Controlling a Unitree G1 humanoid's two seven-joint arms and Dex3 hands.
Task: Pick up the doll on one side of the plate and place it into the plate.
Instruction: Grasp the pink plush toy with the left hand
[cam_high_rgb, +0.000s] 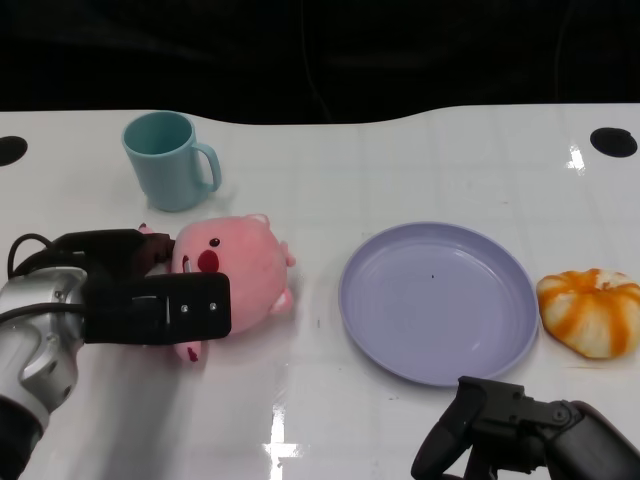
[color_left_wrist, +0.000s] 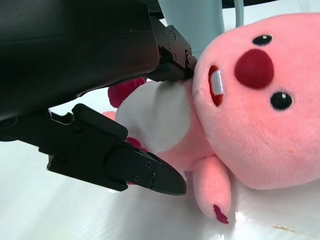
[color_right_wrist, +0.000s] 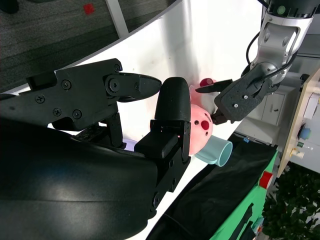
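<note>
**My left hand is around the pink doll, left of the plate**

The doll (cam_high_rgb: 235, 270) lies on its side on the white worktop (cam_high_rgb: 400, 180), just left of the plate (cam_high_rgb: 437, 300) and apart from it. My left hand (cam_high_rgb: 150, 290) straddles it: one black finger runs across the near side of its body, another reaches over the far side by its head. In my left wrist view the fingers (color_left_wrist: 125, 167) bracket the white belly and one presses the plush at the neck, but I am not yet grasping the doll, which rests on the worktop.

The doll is soft, fuzzy plush, round-headed, pink with a white belly, a dark red nose, black bead eyes and stubby limbs tipped in magenta. The plate is a smooth, shallow lavender disc with a raised rim. The worktop is glossy and reflects the lights.

My right hand (cam_high_rgb: 520, 430) hovers by the near edge, in front of the plate, fingers closed and holding nothing.

A teal mug (cam_high_rgb: 168, 160) with a loop handle stands behind the doll. An orange and white, pumpkin-shaped plush (cam_high_rgb: 592, 312) lies just right of the plate.
</note>
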